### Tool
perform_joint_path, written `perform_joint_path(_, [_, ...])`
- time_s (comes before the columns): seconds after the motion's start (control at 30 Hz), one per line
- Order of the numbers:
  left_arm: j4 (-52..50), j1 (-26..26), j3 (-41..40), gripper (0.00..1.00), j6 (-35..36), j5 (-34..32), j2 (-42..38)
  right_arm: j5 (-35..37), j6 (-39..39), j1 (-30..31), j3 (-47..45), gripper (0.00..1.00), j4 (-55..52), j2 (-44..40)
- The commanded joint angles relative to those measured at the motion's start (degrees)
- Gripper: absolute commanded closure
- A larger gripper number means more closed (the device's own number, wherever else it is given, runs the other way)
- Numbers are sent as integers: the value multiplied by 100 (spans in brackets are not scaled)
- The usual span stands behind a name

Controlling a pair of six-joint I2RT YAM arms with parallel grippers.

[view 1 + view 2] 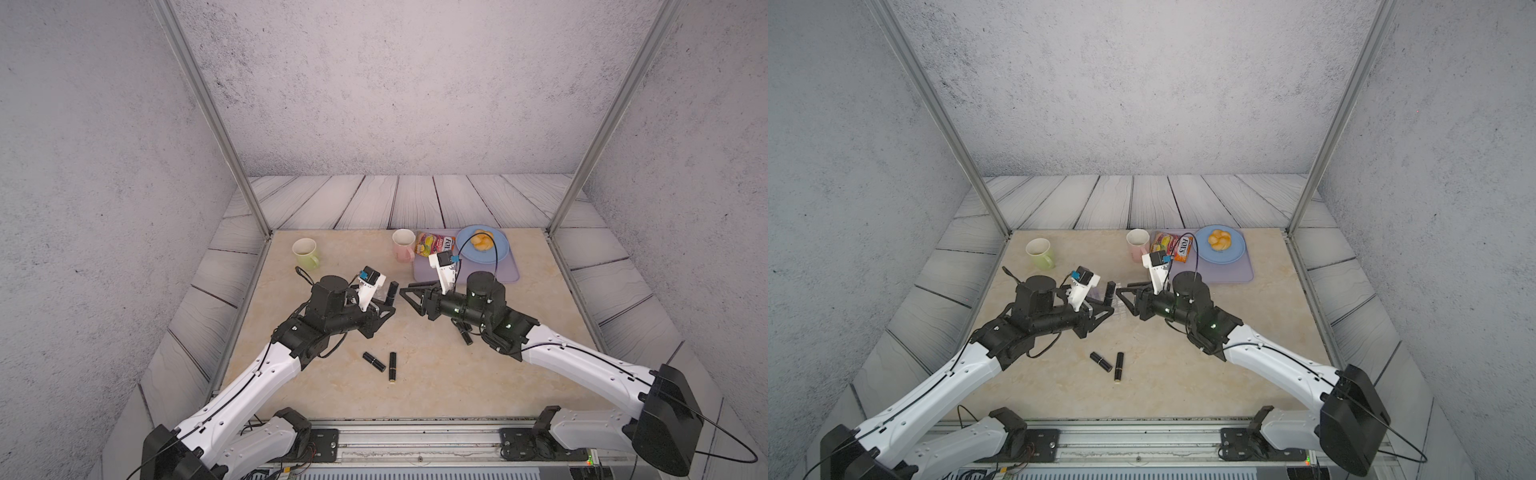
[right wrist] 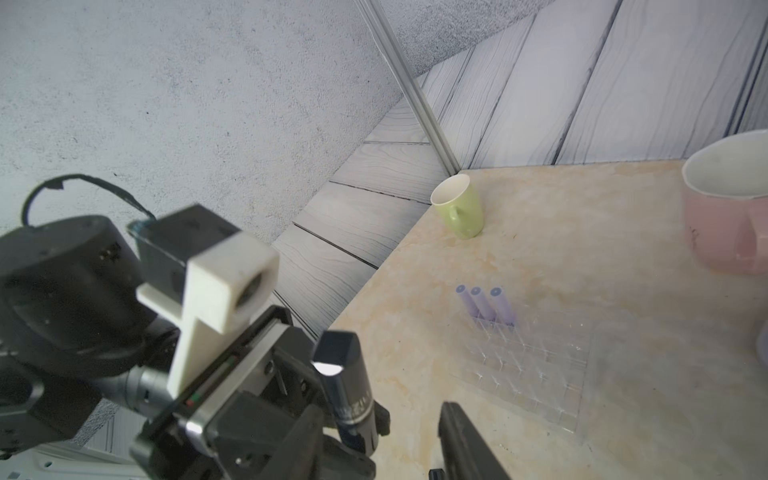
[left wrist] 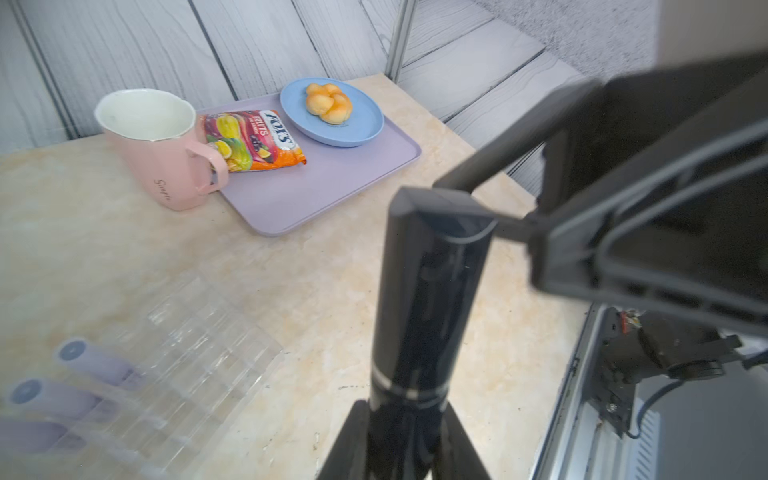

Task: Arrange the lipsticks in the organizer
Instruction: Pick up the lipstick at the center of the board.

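Your left gripper (image 1: 387, 307) is clamped on the base of a black lipstick (image 3: 424, 311), held upright near the organizer (image 2: 532, 361). Your right gripper (image 1: 405, 289) stands open just beside the tube's top. Three lilac lipsticks (image 2: 484, 305) stand along one organizer edge. Two spare lipsticks (image 1: 374, 361) (image 1: 392, 366) lie on the table (image 1: 436, 374), close together.
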Motion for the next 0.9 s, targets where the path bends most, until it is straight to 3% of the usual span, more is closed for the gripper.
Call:
perform_joint_path(0.0, [-288, -241, 136, 100, 742, -1057, -104, -112, -432, 24, 512, 50, -1565, -99])
perform_joint_path(0.67, [-83, -646, 93, 100, 1016, -1538, -161, -141, 37, 226, 1018, 56, -1128, 743])
perform_joint_path(0.87, [-44, -730, 73, 100, 1026, -1629, -170, -90, 274, 228, 989, 68, -830, 859])
